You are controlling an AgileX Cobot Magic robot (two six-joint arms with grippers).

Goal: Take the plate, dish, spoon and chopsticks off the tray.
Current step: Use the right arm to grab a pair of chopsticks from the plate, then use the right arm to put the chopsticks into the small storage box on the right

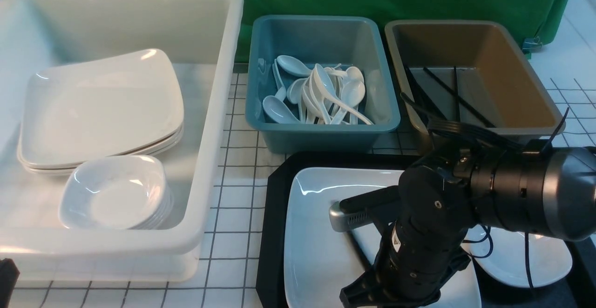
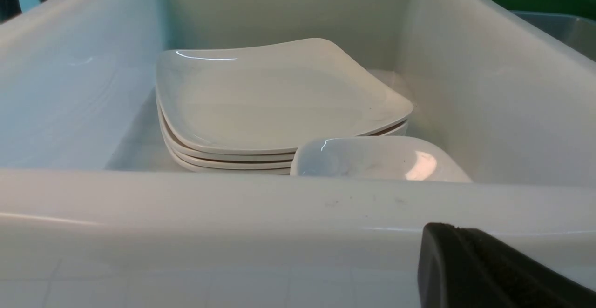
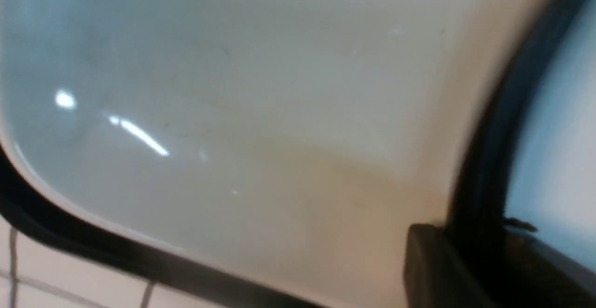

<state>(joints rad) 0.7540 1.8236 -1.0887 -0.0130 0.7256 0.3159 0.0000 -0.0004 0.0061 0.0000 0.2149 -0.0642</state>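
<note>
The black tray [image 1: 272, 233] lies at the front right of the table. On it rests the large white plate [image 1: 316, 252], with the small white dish [image 1: 526, 264] to its right. My right arm hangs low over the plate. The black chopsticks [image 1: 358, 250] lie across the plate under that arm. In the right wrist view my right gripper [image 3: 470, 233] sits with a finger [image 3: 428, 266] on each side of the chopsticks [image 3: 512, 112]. The spoon is hidden. My left gripper [image 2: 447, 238] is shut and empty, just outside the white tub's near wall.
A big white tub [image 1: 223, 126] on the left holds stacked plates and dishes. Behind the tray, a teal tub [image 1: 321, 133] holds several white spoons. A brown tub [image 1: 535, 94] beside it holds black chopsticks. A green cloth closes off the back.
</note>
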